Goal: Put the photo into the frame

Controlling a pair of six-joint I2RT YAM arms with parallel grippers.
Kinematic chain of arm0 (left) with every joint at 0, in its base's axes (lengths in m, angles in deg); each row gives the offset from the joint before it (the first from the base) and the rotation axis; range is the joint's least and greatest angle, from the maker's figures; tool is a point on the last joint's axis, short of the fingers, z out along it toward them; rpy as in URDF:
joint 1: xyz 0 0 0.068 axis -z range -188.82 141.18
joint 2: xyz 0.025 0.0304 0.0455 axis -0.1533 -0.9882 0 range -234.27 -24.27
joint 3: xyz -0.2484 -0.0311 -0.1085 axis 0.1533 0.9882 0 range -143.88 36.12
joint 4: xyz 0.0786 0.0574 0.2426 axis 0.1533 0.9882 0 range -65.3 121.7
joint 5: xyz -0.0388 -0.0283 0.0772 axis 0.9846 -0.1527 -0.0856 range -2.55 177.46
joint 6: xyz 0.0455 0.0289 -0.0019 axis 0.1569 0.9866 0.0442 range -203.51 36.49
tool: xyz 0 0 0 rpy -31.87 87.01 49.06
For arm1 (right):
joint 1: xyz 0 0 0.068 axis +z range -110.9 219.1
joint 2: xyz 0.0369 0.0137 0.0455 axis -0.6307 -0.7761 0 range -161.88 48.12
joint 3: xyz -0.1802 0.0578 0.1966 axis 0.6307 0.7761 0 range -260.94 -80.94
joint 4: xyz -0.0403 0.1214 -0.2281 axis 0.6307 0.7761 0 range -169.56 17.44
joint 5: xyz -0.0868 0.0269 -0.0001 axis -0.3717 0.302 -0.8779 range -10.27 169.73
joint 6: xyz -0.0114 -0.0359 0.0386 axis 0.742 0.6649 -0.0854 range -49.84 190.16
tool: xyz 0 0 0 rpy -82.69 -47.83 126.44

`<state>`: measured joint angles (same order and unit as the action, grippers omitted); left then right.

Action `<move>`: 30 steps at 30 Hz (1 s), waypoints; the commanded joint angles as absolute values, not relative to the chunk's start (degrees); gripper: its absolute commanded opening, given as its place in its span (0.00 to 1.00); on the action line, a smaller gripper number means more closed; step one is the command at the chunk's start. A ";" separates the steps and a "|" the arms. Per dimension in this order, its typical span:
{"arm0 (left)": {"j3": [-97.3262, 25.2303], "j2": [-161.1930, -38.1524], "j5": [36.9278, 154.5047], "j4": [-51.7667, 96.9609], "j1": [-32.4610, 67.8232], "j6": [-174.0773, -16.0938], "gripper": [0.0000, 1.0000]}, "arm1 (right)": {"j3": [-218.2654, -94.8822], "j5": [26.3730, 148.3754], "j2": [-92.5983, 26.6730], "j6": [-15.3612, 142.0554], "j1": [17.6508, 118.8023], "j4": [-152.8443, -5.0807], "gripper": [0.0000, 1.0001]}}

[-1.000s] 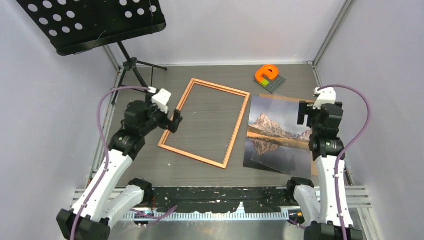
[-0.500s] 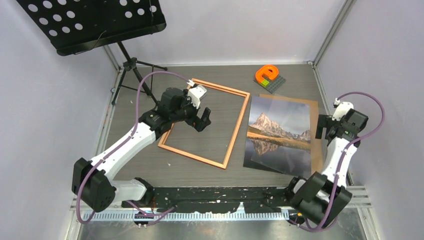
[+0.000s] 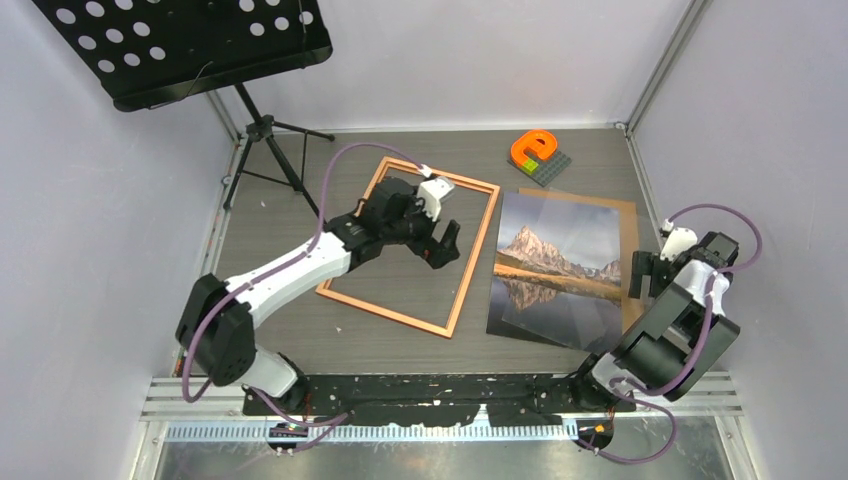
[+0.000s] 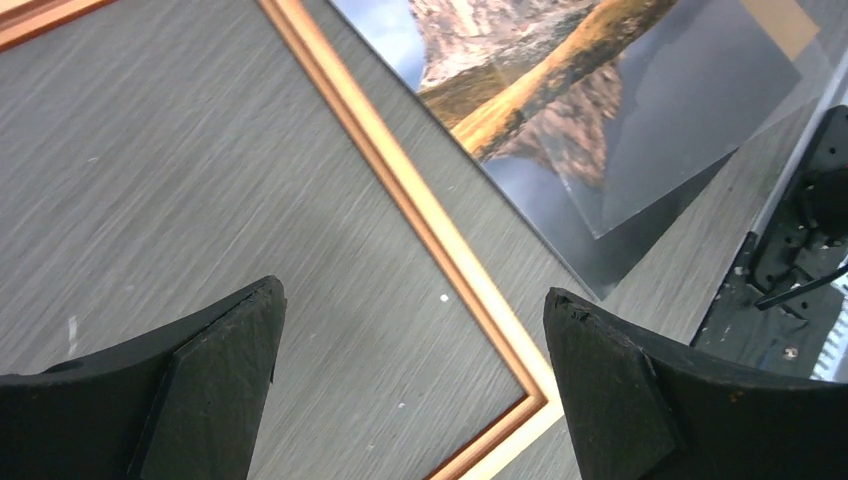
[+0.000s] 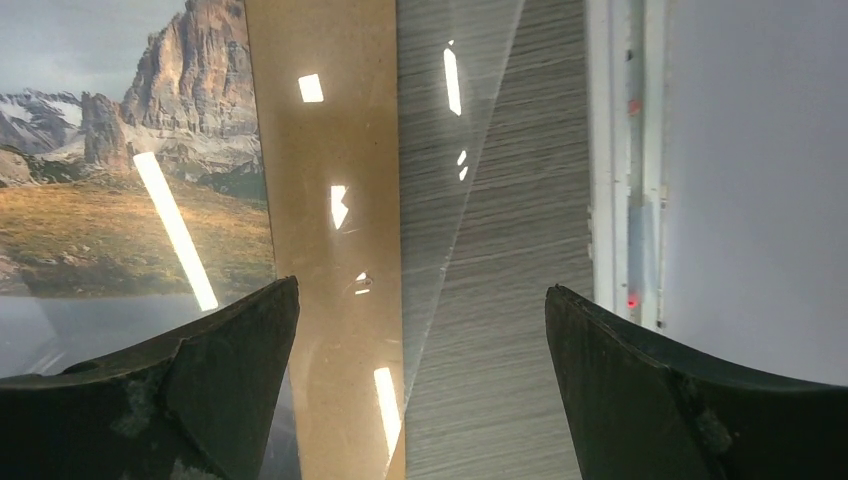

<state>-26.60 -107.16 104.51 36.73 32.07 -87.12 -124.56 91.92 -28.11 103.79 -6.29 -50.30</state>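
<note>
The left gripper [image 3: 440,248] is hovering above the inside of the frame [image 3: 472,260], its fingers spread wide and holding nothing; the frame is lying flat on the table [image 3: 330,335]; just beside it, on the right, the photo [image 3: 560,270] is lying face up on a brown backing board [image 3: 630,225]; the right gripper [image 3: 645,275] is hanging over the board's right edge, equally spread and gripping nothing.

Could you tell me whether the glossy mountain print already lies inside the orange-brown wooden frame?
No, the glossy mountain print lies beside the thin orange-brown wooden frame, outside its border.
</note>
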 commanded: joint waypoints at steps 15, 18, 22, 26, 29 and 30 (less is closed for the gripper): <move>-63.63 -140.98 113.33 48.52 39.89 -102.12 0.99 | -128.54 96.15 -40.17 106.82 -6.87 -51.45 0.95; -68.22 -145.24 114.37 49.97 40.52 -103.18 0.99 | -128.64 97.00 -40.91 106.82 -6.93 -51.74 0.95; -71.92 -149.69 115.94 49.77 40.84 -105.60 0.99 | -129.16 97.75 -42.27 106.96 -6.91 -51.70 0.95; -75.71 -153.13 117.10 50.09 41.31 -107.67 0.99 | -129.49 98.67 -43.25 107.15 -6.89 -51.67 0.95; -78.24 -155.26 117.82 50.64 41.85 -108.64 0.99 | -129.90 99.24 -43.78 107.24 -6.93 -51.61 0.95; -79.02 -156.00 117.91 50.90 42.08 -108.76 0.99 | -130.07 99.29 -44.03 107.31 -6.95 -51.61 0.95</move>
